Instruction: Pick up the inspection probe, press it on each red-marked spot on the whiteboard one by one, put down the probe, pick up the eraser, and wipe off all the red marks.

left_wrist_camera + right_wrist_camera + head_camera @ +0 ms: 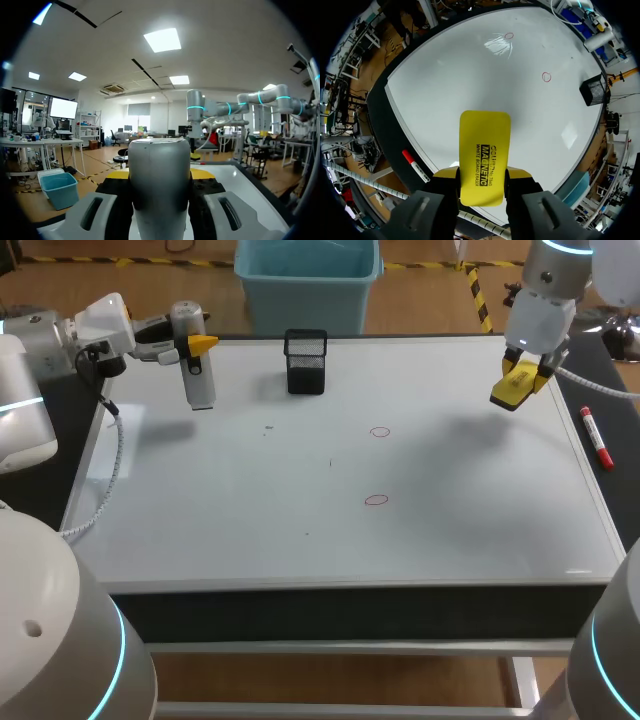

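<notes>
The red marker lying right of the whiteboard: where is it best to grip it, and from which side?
Probably mid-barrel, from straight above, closing across its thin width. The red marker lies flat on the dark table strip beside the whiteboard, its length running near to far, so only its long sides are free.

Left hand [193,348] grips probe [200,386], far left; right hand [530,372] grips eraser [509,391], far right.

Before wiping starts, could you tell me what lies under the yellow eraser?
Bare whiteboard around the eraser in the right gripper; both red marks lie ahead. The patch behind it is covered.
</notes>
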